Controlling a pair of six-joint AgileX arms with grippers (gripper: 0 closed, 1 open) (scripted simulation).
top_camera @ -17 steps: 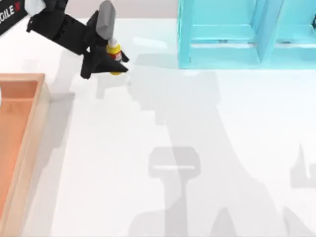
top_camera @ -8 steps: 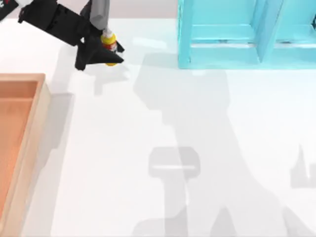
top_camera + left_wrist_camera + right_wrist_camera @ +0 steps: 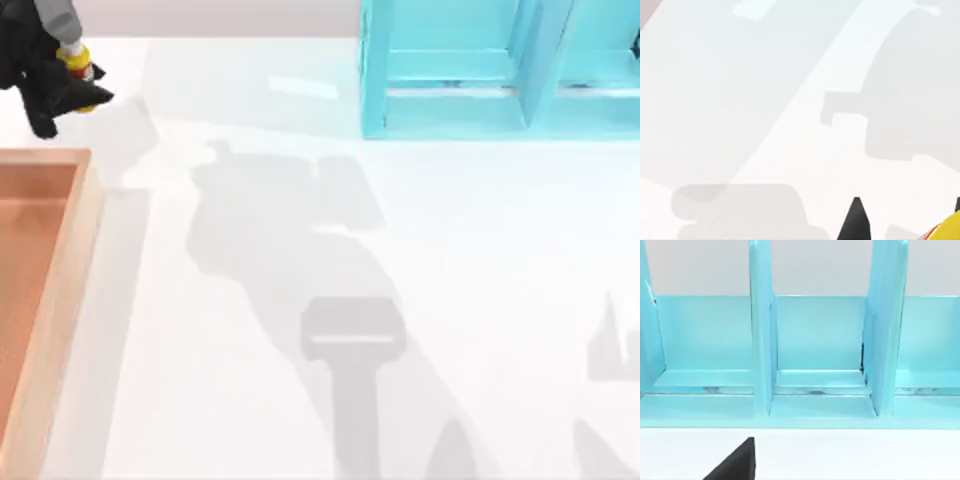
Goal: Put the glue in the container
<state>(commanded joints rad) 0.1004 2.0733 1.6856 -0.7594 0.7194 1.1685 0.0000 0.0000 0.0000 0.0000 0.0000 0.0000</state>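
The glue (image 3: 78,68), a small yellow bottle with a red-and-white label, sits clamped in the left tool (image 3: 70,90) at the far left of the surface, beyond the container (image 3: 62,290). That container, a shallow wooden tray with tan walls and an orange-brown floor, lies along the left edge.

Bright, even light falls on the white table (image 3: 450,250); soft grey arm shadows sprawl across it, and a faint glare patch lies beside the turquoise shelf unit (image 3: 500,70).
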